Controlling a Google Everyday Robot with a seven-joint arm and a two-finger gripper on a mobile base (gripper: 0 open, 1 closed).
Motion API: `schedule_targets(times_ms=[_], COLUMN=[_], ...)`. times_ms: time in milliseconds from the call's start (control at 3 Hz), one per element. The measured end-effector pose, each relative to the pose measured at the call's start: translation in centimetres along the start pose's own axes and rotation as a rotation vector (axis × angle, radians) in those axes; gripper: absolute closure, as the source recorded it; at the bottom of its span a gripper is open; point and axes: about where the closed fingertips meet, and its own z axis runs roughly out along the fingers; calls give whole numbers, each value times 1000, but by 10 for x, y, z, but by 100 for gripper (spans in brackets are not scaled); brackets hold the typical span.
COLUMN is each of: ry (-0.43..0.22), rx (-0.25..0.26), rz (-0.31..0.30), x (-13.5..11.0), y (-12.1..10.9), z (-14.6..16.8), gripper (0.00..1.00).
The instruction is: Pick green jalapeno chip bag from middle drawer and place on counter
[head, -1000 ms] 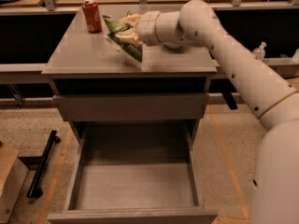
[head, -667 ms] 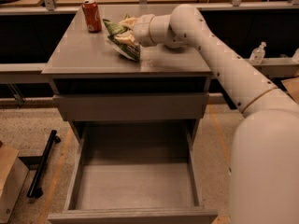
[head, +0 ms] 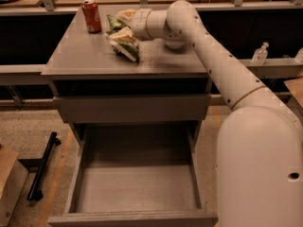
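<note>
The green jalapeno chip bag (head: 125, 45), mottled green with a white patch, is tilted at the back middle of the counter (head: 85, 56), its lower end at the surface. My gripper (head: 122, 26) reaches in from the right over the counter and is opening around the bag's upper part. The middle drawer (head: 137, 190) is pulled fully out below, and its grey floor is bare. Above it is the shallower drawer's flat front (head: 132, 109), closed.
A red soda can (head: 91, 16) stands at the counter's back left, close to the bag. My arm (head: 213, 60) crosses the counter's right side. A black bar (head: 42, 167) and a cardboard box (head: 8, 183) lie on the floor at left. A clear bottle (head: 259, 55) stands on the right ledge.
The gripper and bag have shifted slightly left and down on the counter. The arm's near links have swung closer and fill more of the right side.
</note>
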Motion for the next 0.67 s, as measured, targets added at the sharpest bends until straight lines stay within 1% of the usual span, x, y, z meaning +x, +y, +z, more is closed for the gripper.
schedule_targets(times_ms=[333, 667], ry=[-3, -3], rx=[-5, -5], rz=[1, 1], x=[-1, -1], y=[2, 2], z=[3, 3], gripper=[0, 0])
